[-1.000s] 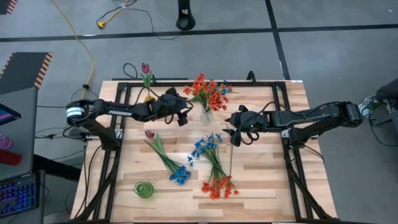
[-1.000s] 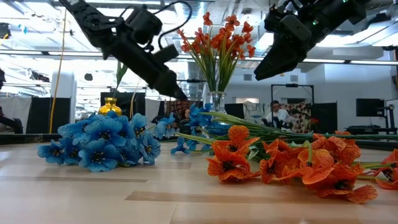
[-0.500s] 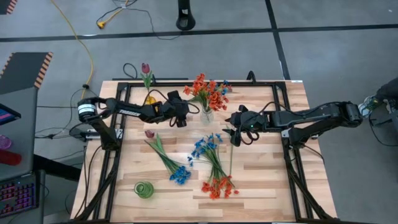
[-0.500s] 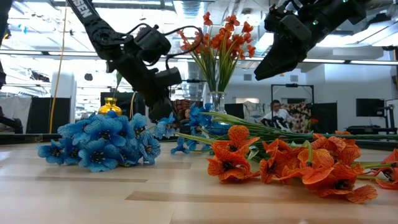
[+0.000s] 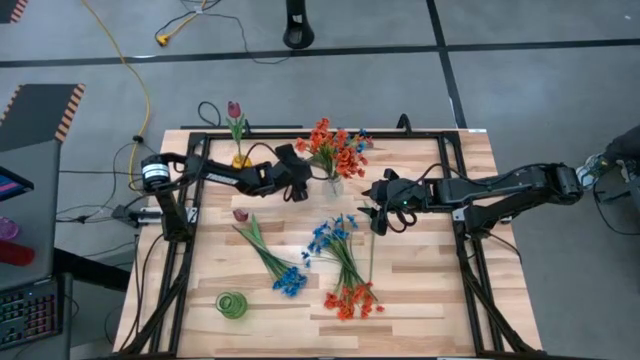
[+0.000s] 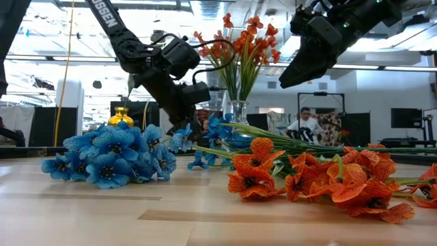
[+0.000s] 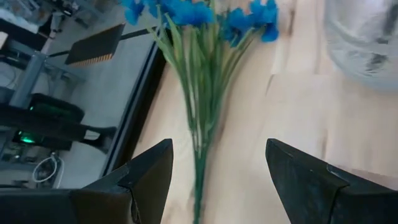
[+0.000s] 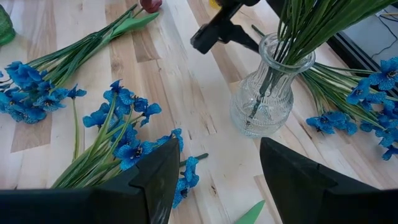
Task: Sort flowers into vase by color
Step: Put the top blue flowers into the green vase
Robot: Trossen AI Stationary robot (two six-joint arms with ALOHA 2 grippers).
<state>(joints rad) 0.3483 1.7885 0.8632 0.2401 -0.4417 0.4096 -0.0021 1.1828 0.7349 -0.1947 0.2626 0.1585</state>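
Note:
A clear glass vase (image 5: 332, 186) (image 8: 264, 93) holds the orange-red flowers (image 5: 335, 148). A yellow vase (image 5: 241, 160) holds one maroon tulip (image 5: 234, 109). A green vase (image 5: 231, 304) stands near the front edge. Flat on the table lie a maroon tulip (image 5: 240, 214), blue sprigs (image 5: 291, 281) (image 5: 330, 235) and an orange-red sprig (image 5: 352, 300). Another blue sprig (image 7: 199, 37) lies behind the glass vase. My left gripper (image 5: 297, 190) (image 7: 217, 146) is open just left of the glass vase, its fingers either side of that sprig's stems (image 7: 200, 149), above them. My right gripper (image 5: 374, 212) (image 8: 219, 143) hovers open to the right of the glass vase.
A black frame (image 5: 200, 140) runs around the tabletop. Bare wood shows along the right part of the table (image 5: 440, 270) and the near left corner. In the low view a person (image 6: 305, 123) sits in the room beyond the table.
My left arm has swung its elbow toward the table's right. Its gripper has tipped over and come down toward the table beside the glass vase. The right arm and the flowers have kept still.

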